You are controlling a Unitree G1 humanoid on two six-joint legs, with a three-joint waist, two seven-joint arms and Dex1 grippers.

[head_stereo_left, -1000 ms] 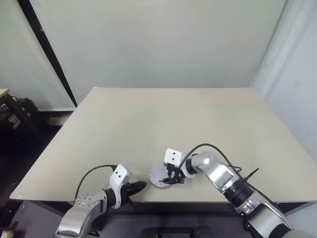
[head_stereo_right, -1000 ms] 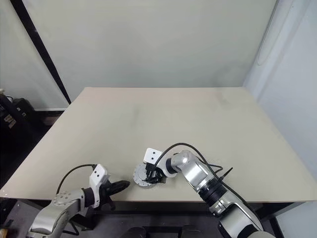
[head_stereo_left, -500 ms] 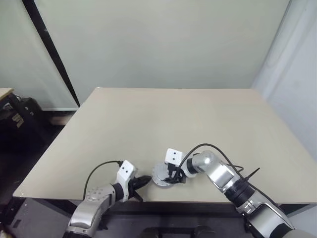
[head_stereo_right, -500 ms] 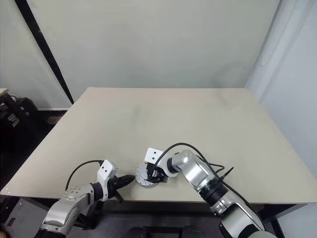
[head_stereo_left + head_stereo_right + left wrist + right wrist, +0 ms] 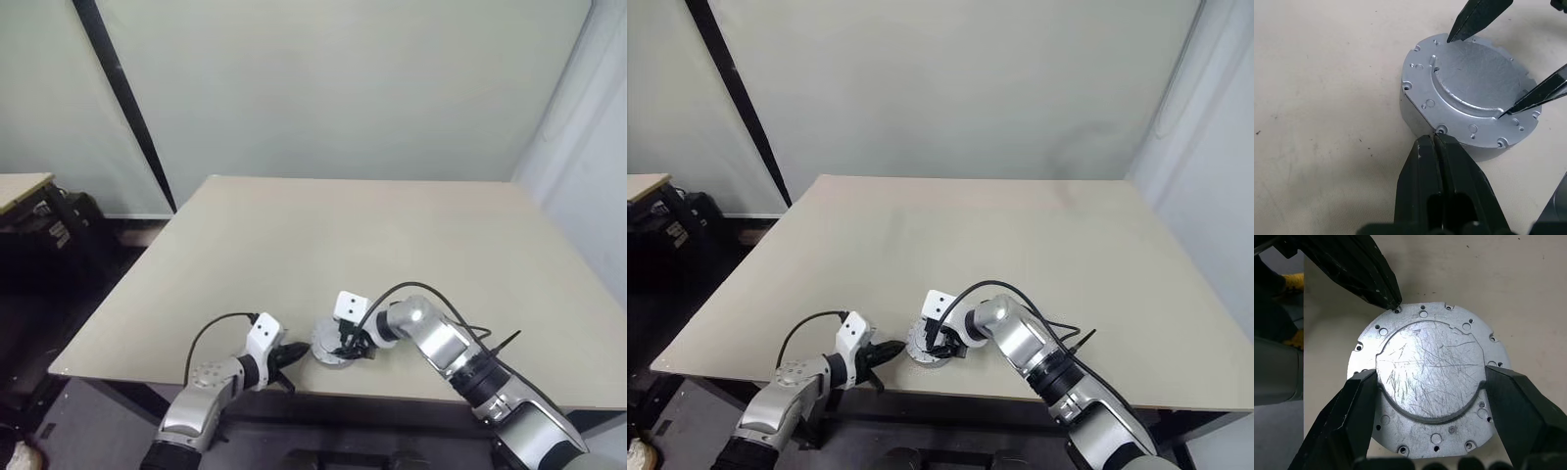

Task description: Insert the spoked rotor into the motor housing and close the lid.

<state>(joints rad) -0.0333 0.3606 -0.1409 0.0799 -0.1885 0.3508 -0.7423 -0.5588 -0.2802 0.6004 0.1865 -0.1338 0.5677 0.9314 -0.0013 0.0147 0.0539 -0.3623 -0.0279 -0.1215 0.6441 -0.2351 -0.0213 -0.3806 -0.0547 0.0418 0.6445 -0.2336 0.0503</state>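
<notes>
Silvery metal catches the light near the front edge of a beige table [image 5: 392, 235], where a round motor housing [image 5: 333, 345] sits flat with its lid [image 5: 1430, 369] in place on top. The lid's face is a scratched raised disc inside a flange dotted with small holes. The spoked rotor cannot be made out.

The right gripper [image 5: 1425, 396] reaches in from the robot's right and points down over the housing, its two black fingers [image 5: 1354, 406] spread wide. In the right wrist view they stand on opposite sides of the raised disc, over the flange. Whether the tips actually press on the metal cannot be told.

The left gripper [image 5: 1436, 142] comes in low from the robot's left, its fingers pressed together and holding nothing. The joined tip meets the near rim of the housing at one of the flange's small holes, as seen in the left wrist view. The right wrist view shows the same dark tip [image 5: 1386, 296] at the flange edge.

A black cable loops from each wrist. Each wrist carries a small white block [image 5: 351, 306] with dark dots. The housing lies between the two grippers, just inside the table's front edge, towards the middle of its width.
</notes>
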